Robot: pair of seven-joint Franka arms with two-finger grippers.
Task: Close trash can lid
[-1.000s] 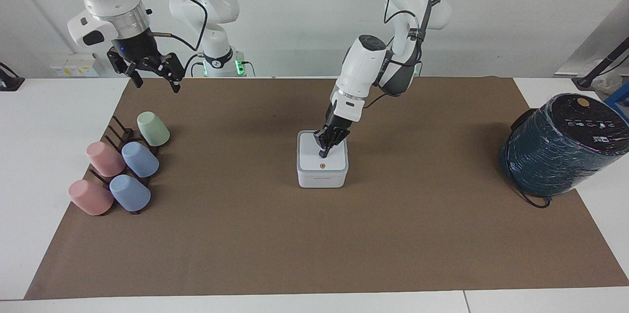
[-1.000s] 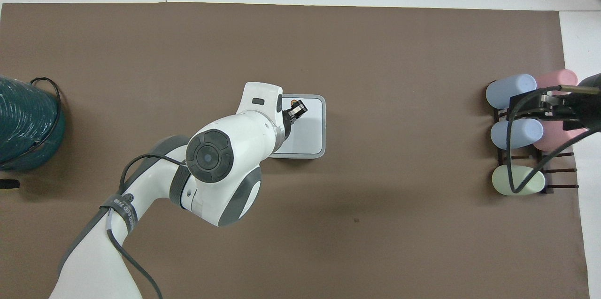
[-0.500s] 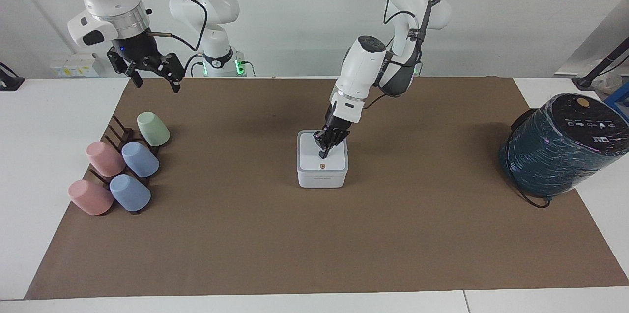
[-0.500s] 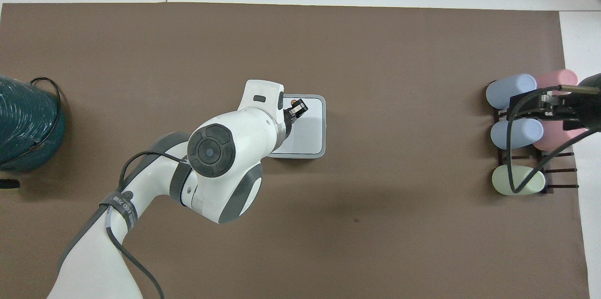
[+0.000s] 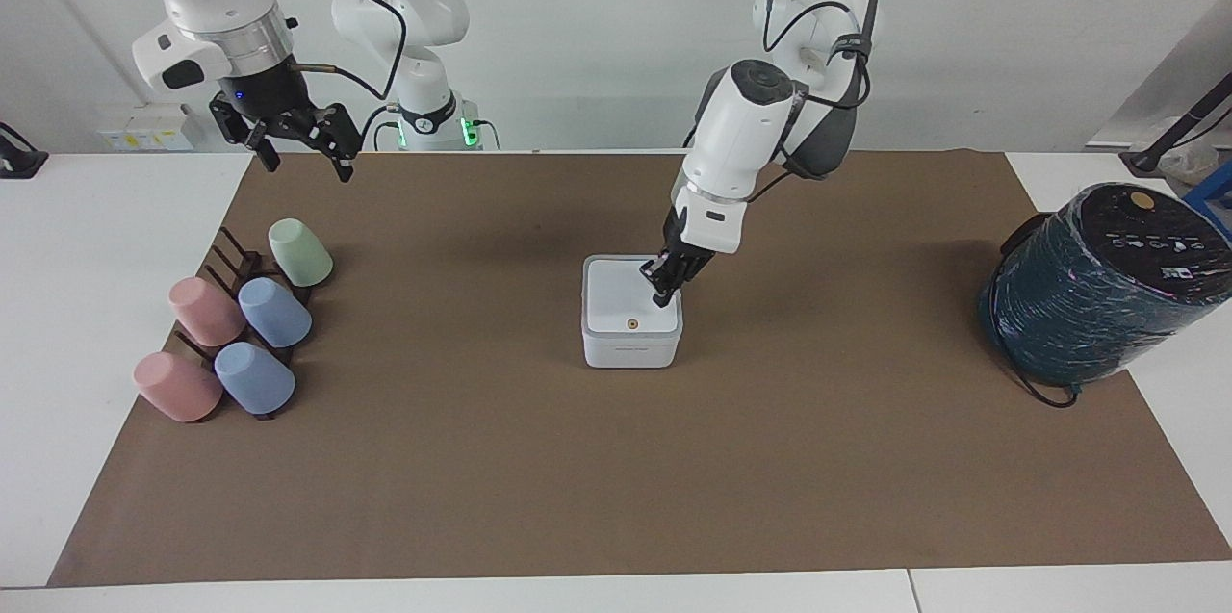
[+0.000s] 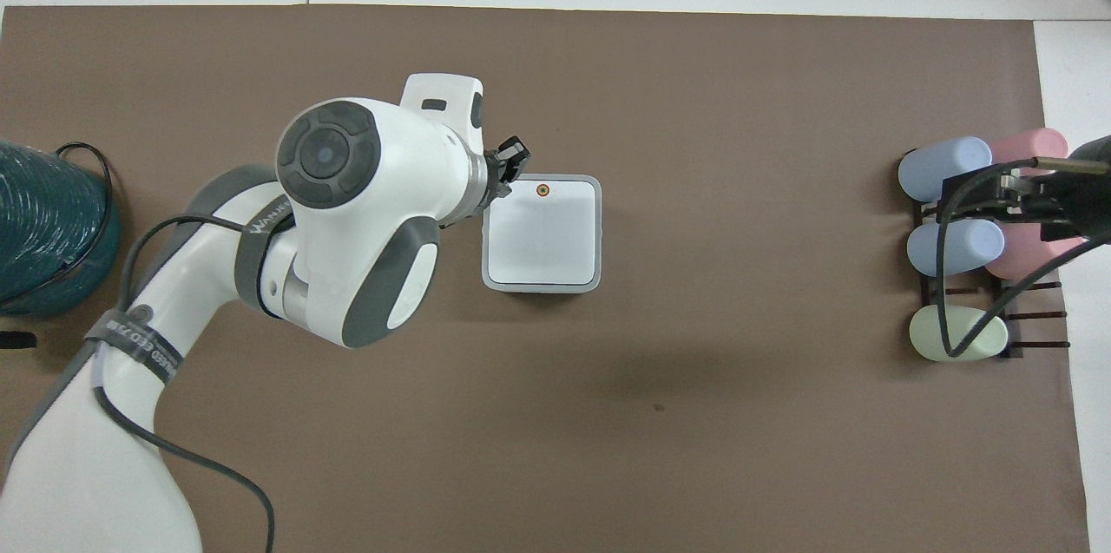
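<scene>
The small white trash can (image 5: 630,349) stands in the middle of the brown mat. Its lid (image 5: 619,297) lies flat on top, orange dot facing up, as the overhead view also shows for the lid (image 6: 542,236). My left gripper (image 5: 662,296) is shut and empty, tilted down, with its tip just above the lid's edge toward the left arm's end of the table. From overhead the left gripper (image 6: 514,157) shows beside the can's corner. My right gripper (image 5: 306,161) waits open and raised over the cup rack.
A dark rack (image 5: 236,259) with several pastel cups (image 5: 274,313) lies toward the right arm's end. A large dark teal wrapped cylinder (image 5: 1097,291) with a black cable stands at the left arm's end. The brown mat (image 5: 616,478) covers most of the table.
My left gripper has lifted off the middle of the lid and swung toward the left arm's end of the table. The lid stays flat. The right arm has not moved.
</scene>
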